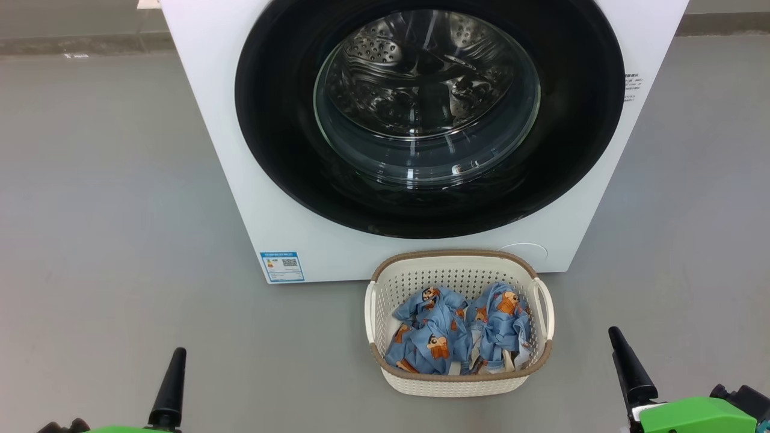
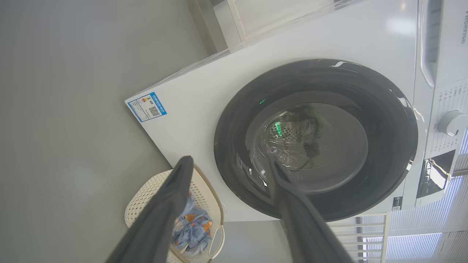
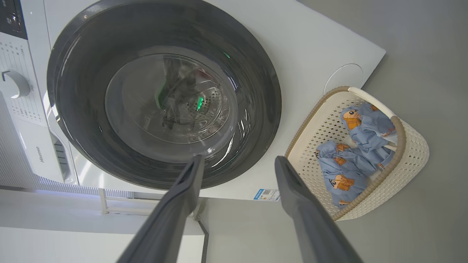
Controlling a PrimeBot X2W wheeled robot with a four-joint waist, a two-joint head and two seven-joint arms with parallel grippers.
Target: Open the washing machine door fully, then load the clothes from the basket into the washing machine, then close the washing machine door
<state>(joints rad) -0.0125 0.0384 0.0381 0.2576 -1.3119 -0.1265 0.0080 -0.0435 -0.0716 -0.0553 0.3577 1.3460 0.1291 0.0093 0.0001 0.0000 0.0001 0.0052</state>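
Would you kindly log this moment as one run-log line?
washing machine door: closed | clothes: in basket | left gripper: open, empty | right gripper: open, empty

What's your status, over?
Left gripper and right gripper open, empty. Washing machine door shut. Clothes in basket. Nothing blocks the door.

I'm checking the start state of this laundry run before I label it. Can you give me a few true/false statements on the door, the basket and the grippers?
1. The washing machine door is shut. True.
2. The clothes lie inside the drum. False: they lie in the basket.
3. The basket stands on the floor just in front of the washing machine. True.
4. The left gripper is shut on a garment. False: its fingers stand apart and hold nothing.
5. The right gripper is open. True.
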